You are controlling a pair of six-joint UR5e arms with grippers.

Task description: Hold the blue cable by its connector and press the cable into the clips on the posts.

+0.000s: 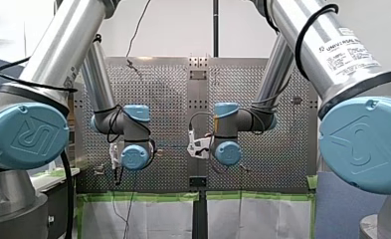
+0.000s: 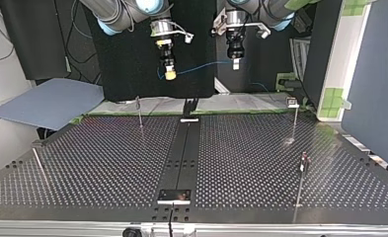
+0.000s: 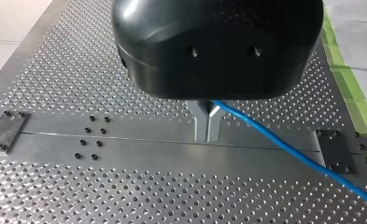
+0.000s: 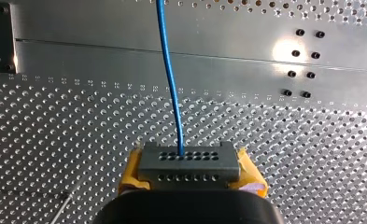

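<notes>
Right wrist view: my right gripper (image 4: 190, 170) clamps the connector (image 4: 189, 161), the firm place to hold, while the cable (image 4: 170, 84), likely light and floppy, runs above the table (image 4: 55, 140) to my left gripper (image 3: 207, 126), pinched on it.

table: perforated metal table (image 2: 107, 163) | behind: black backdrop (image 2: 127, 74), perhaps cloth | side: grey-blue sheet (image 2: 48, 101) | green tape (image 2: 331, 100) | white wall (image 1: 173, 30)

The left pincer (image 3: 207, 138) is pointed downward and closed on the blue cable (image 3: 284, 144), its metal fingers (image 3: 200, 122) pressed together. The connector (image 4: 190, 163) is clamped between the right pincer's (image 4: 190, 176) yellow pads (image 4: 130, 171).
</notes>
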